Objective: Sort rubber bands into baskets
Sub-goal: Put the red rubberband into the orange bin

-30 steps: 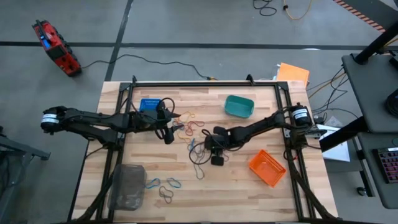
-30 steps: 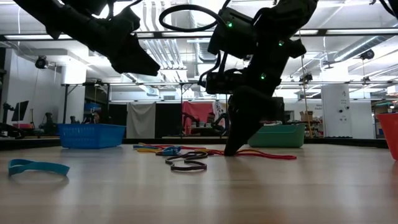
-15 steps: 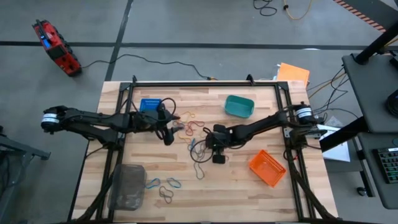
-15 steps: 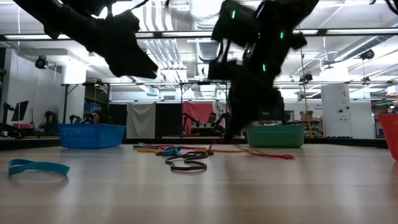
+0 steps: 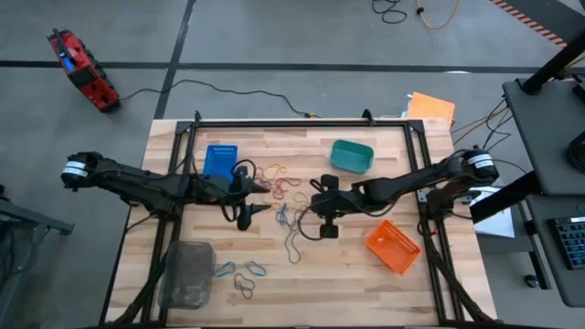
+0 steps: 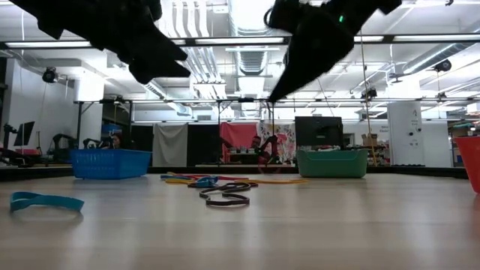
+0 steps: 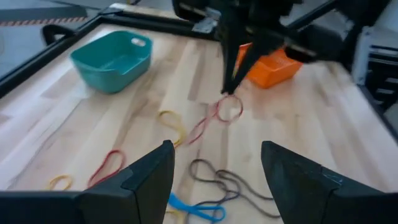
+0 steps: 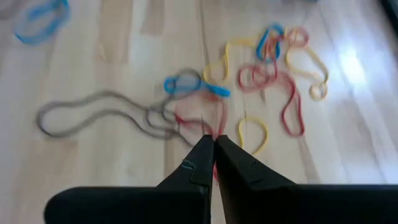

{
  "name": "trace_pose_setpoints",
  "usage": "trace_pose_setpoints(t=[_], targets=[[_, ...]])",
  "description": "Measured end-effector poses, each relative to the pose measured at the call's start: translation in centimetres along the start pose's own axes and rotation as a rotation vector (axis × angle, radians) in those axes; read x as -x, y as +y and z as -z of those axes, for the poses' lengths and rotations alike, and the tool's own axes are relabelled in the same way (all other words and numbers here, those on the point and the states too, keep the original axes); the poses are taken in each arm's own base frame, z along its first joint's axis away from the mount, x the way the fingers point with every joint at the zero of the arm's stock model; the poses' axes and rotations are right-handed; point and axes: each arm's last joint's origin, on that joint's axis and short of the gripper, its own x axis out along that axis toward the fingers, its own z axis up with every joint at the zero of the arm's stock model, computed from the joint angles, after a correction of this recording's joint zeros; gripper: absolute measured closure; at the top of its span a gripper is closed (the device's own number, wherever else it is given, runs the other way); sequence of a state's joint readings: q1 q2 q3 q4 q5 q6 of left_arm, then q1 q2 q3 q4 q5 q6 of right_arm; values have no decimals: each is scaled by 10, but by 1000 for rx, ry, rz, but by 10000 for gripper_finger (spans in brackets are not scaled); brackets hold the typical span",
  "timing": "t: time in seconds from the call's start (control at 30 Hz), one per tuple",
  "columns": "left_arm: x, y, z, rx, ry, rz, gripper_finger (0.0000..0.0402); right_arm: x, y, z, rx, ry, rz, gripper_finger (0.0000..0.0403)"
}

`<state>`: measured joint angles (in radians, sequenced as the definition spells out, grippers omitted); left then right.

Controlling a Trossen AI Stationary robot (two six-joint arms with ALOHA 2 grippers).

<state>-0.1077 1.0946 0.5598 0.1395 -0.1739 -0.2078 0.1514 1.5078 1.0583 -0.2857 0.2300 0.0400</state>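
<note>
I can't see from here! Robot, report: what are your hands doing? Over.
Right gripper raised, shut on red rubber band. Left gripper open, hovering nearby. Nothing blocking.

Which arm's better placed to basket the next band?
Right. The right gripper is shut on a red band, raised above the table, orange basket on its side. The left gripper hovers open and empty.

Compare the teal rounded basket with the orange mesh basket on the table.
The teal rounded plastic basket has solid walls and sits near the table's far edge; the orange rectangular mesh basket has perforated walls and sits nearer the right front, turned at an angle. Both look empty and stand on the right half.
</note>
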Motion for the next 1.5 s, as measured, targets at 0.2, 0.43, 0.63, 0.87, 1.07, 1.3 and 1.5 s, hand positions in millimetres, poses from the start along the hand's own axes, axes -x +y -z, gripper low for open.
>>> trace_pose_setpoints(t=[0.2, 0.43, 0.63, 0.87, 1.07, 1.3, 1.5], targets=[[1, -7, -2, 6, -25, 30, 178, 27, 3, -7, -3, -92, -22, 394], [1, -7, -2, 8, -28, 32, 178, 34, 5, -3, -37, -93, -34, 394], [1, -7, -1, 13, -20, 30, 178, -3, 12, 11, -34, -26, 0, 392], [1, -7, 0, 30, -13, 28, 178, -53, 26, 24, -90, 13, -47, 345], [1, -7, 0, 33, -9, 27, 178, -80, 31, 42, -228, 94, -27, 262], [1, -6, 0, 21, -10, 25, 178, -102, 36, 49, -314, 63, -33, 193], [1, -6, 0, 12, -10, 25, 178, -110, 37, 53, -324, 52, -25, 185]])
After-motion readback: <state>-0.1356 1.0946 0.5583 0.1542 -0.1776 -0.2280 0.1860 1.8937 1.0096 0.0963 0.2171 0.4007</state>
